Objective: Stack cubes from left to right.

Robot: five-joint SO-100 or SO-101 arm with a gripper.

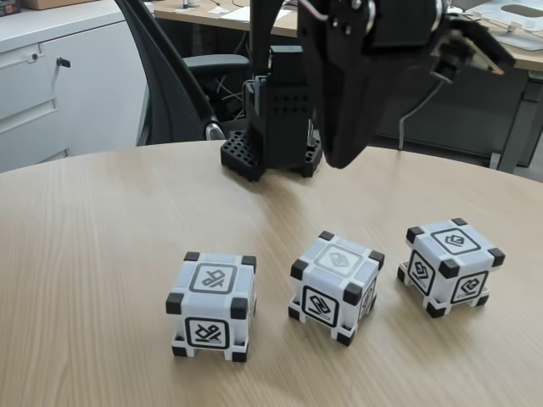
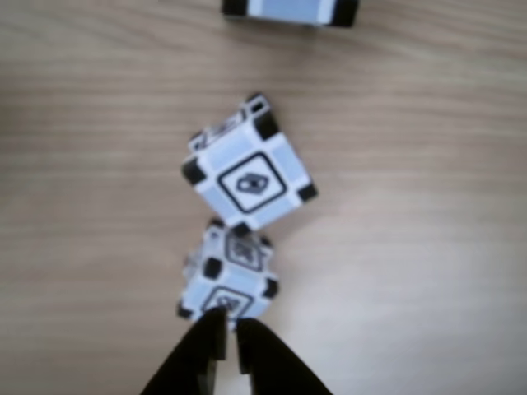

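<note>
While the gripper hangs above the wooden surface with its fingers nearly together and empty, one cube sits just beyond its tips, a second cube farther, a third cube farthest.

— Three alike white-grey cubes, black corners, black-framed symbol per face?
— Yes, fixed view: left cube squared up, middle cube turned slightly, right cube turned too. All upright, apart, unstacked.
</note>
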